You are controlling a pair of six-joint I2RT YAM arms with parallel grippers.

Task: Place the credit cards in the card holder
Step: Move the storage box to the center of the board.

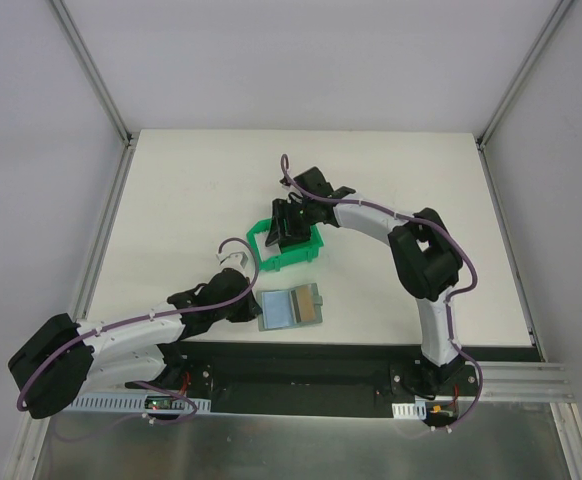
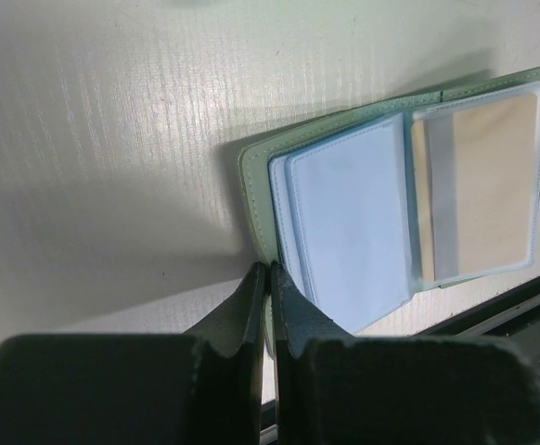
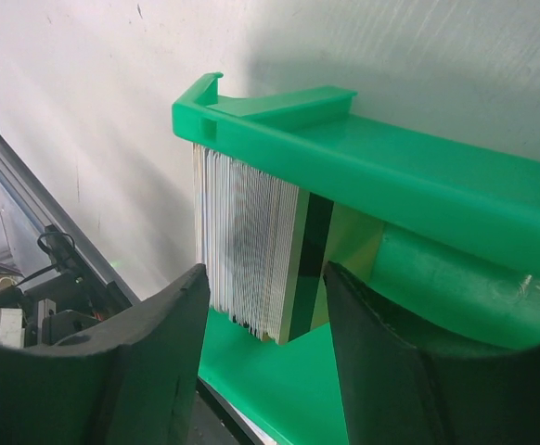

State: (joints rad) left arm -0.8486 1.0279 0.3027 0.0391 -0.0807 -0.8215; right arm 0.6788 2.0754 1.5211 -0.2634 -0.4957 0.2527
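Note:
The card holder [image 1: 289, 308] lies open near the table's front edge, grey-green with clear pockets [image 2: 353, 222]. A tan credit card [image 2: 483, 181] sits in its right pocket. My left gripper [image 2: 270, 271] is shut on the holder's left cover edge, which runs between the pressed fingertips. A thick stack of pale credit cards [image 3: 247, 241] stands on edge inside the green bin [image 3: 391, 176]. My right gripper [image 3: 263, 271] is open and straddles the stack. Its left finger [image 3: 159, 352] is close to the cards and its right finger [image 3: 391, 362] is too. From above, the right gripper [image 1: 291, 225] is over the bin.
The green bin [image 1: 261, 248] stands mid-table, just behind the card holder. A black base strip [image 1: 301, 365] runs along the near edge right below the holder. White tabletop [image 1: 191, 200] stretches to the left and back, bounded by metal frame posts.

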